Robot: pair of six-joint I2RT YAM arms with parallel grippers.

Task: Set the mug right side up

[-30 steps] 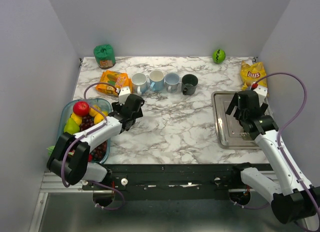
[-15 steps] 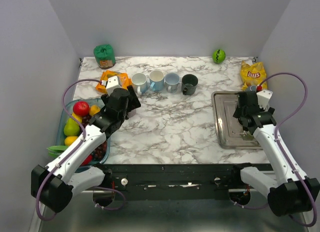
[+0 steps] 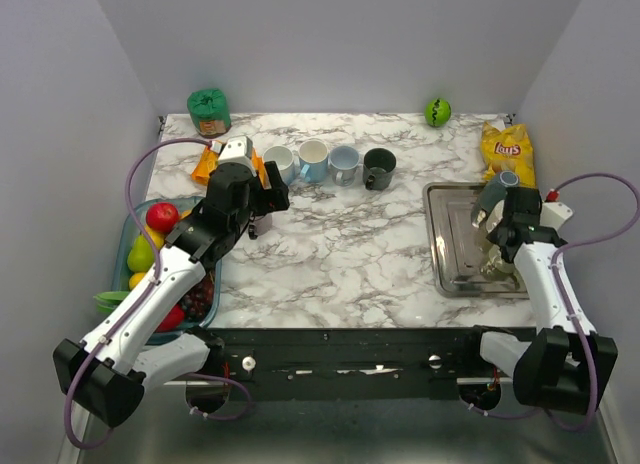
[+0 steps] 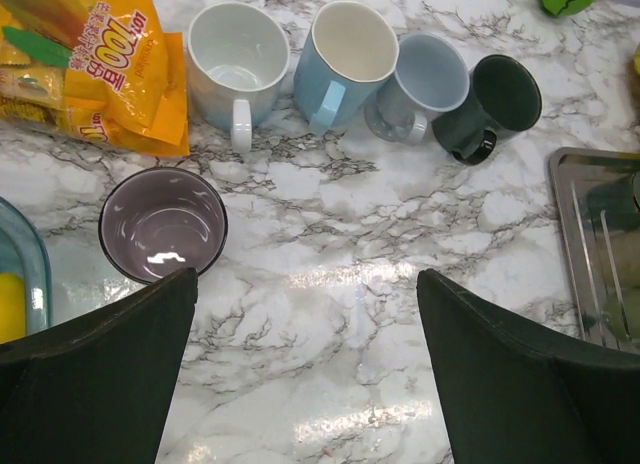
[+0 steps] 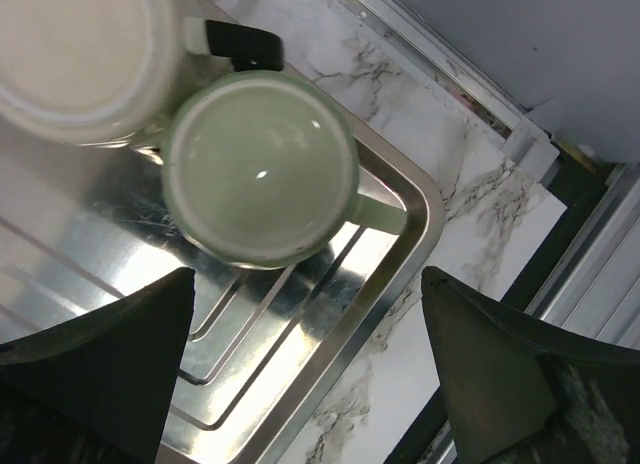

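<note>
Now, right fingers [image 5: 100, 374] hang spread above the green mug [image 5: 260, 164], apparently bottom-up on the tray [image 5: 250, 384]; left fingers [image 4: 90, 384] apart too. Next: drop, grip, flip.

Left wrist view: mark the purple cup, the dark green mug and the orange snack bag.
purple cup [image 4: 163, 224], left wrist view, inside bottom.
dark green mug [image 4: 503, 92], left wrist view, inside of the mouth.
orange snack bag [image 4: 125, 89], left wrist view, printed front.

Table top [image 4: 330, 284]: marble-patterned, smooth, glossy.
Tray [image 5: 300, 354], right: ribbed metal, mirror-bright.
Green mug [image 5: 260, 169]: glazed, shiny.
Purple mug [image 4: 163, 224], left: glossy glaze.
Orange snack bag [image 4: 110, 74], far left: shiny plastic film.
</note>
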